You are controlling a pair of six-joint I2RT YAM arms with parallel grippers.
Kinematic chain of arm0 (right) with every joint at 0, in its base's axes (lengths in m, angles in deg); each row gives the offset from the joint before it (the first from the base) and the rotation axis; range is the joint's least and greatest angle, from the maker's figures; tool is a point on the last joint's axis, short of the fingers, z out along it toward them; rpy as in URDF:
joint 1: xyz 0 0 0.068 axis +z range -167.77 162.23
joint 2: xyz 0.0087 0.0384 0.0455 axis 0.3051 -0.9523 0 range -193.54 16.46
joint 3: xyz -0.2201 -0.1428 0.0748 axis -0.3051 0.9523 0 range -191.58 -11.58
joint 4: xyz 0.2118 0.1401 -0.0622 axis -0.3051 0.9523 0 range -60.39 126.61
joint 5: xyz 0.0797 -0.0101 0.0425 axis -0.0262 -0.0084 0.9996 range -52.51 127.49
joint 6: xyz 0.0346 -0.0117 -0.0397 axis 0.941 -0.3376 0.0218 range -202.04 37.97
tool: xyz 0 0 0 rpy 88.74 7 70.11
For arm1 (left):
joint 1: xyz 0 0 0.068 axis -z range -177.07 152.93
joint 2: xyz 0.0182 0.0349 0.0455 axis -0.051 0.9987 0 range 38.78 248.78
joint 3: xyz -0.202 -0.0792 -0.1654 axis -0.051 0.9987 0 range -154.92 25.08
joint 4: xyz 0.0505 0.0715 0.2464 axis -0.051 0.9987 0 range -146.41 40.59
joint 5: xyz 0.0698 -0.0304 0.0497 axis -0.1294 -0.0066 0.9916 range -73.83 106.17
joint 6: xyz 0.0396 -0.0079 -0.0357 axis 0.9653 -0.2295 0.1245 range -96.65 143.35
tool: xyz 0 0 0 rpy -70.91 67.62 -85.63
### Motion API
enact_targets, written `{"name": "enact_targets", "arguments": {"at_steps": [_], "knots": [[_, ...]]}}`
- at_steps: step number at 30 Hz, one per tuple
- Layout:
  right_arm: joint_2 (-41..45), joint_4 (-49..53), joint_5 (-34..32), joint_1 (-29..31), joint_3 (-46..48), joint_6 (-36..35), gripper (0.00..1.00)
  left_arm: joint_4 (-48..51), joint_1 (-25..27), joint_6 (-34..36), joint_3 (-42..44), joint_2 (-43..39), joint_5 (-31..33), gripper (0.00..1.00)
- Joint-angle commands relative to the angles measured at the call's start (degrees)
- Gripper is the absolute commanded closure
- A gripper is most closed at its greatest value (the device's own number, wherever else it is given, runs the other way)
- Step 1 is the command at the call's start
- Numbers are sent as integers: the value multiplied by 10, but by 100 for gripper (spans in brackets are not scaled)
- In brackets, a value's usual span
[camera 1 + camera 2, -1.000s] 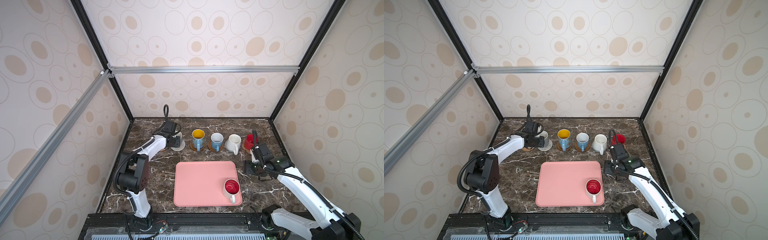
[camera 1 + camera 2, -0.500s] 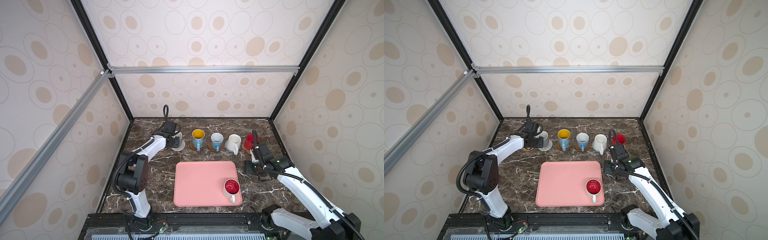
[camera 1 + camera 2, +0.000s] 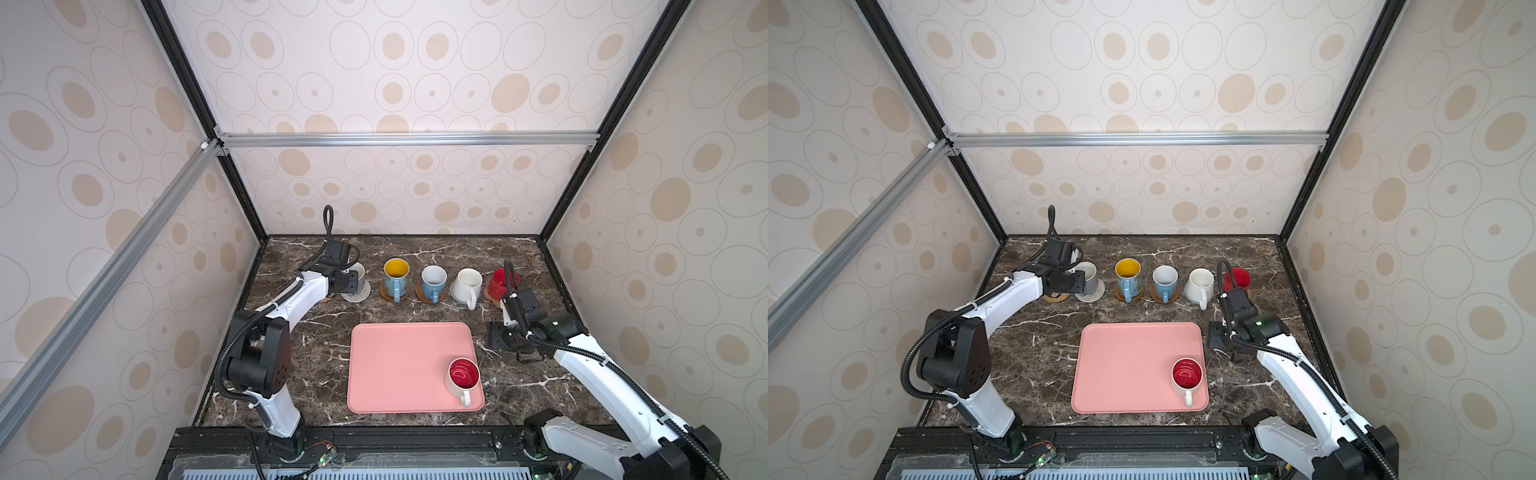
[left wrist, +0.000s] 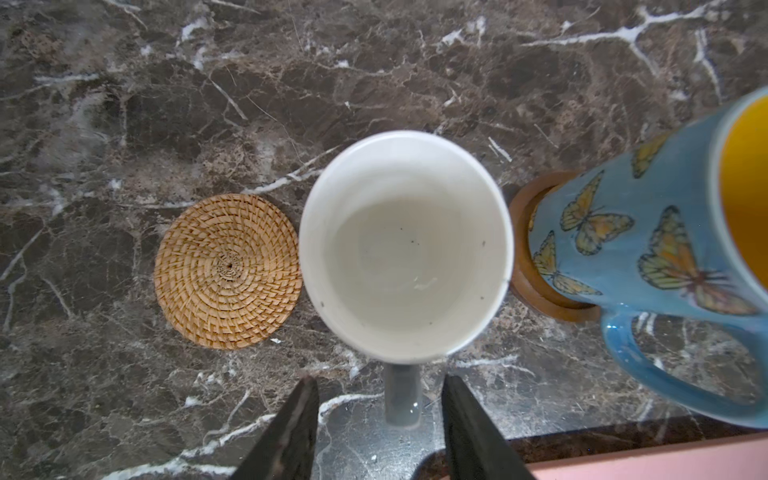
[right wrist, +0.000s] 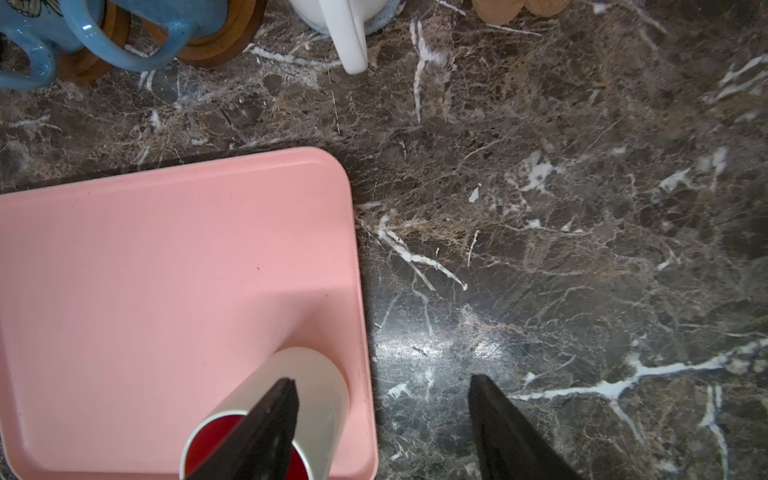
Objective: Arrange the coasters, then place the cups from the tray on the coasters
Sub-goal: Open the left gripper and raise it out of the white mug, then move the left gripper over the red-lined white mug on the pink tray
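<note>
A grey cup with a white inside (image 4: 405, 245) stands on a pale woven coaster (image 3: 356, 296) at the back left. My left gripper (image 4: 380, 382) is open, its jaws either side of the cup's handle (image 4: 402, 395) with gaps on both sides. Beside it lies a bare tan rattan coaster (image 4: 227, 270). The pink tray (image 3: 399, 365) holds one white cup with a red inside (image 3: 463, 376) at its near right corner. My right gripper (image 5: 382, 380) is open and empty, low over the marble just right of the tray.
Along the back stand a butterfly cup (image 3: 396, 276) and a light blue cup (image 3: 433, 282) on brown discs, a white cup (image 3: 467, 284) and a red cup (image 3: 500, 282). Enclosure walls border the marble table (image 3: 316, 340) on three sides.
</note>
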Motion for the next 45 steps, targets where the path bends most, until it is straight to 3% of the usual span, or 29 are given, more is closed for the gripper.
{"name": "enact_targets", "arguments": {"at_steps": [1,15,23,35,45], "knots": [[7,6,-16,-2,7,7,31,13,12,-17,7,-47,-13,51],[3,-22,-45,-4,18,7,29,39,142,-119,68,-188,-5,50],[-25,-45,-45,-5,18,7,28,54,255,-189,120,-239,-10,50],[-53,-62,-53,-24,10,7,27,47,461,-272,95,-172,0,46],[-57,-71,-36,-56,18,4,27,13,562,-294,49,-76,-23,43]]}}
